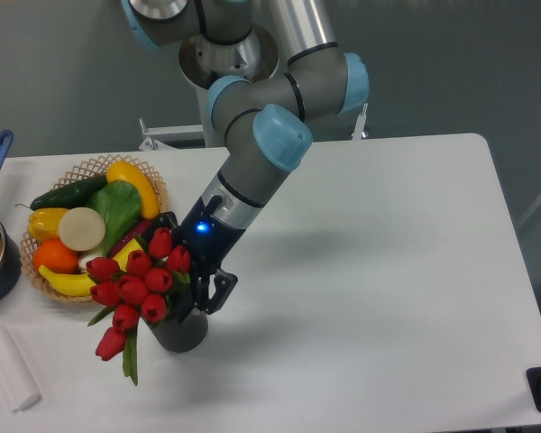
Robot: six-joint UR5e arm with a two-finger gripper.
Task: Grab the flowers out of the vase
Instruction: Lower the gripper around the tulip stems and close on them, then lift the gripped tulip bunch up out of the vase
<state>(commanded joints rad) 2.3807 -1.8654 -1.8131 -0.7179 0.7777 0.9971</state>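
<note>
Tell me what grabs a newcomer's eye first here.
The red flowers spilling from the dark vase at the table's front left, with the arm's hand pressed in among them. Behind them, a wicker basket of bright fruit and vegetables.

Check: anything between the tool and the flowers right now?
Nothing visible. The tool is already at the flowers, right beside the buds over the vase. The fruit basket sits off to the side, not between them.

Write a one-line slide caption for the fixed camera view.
UR5e gripper open around red tulip flowers in a dark ribbed vase, beside a fruit basket.
</note>
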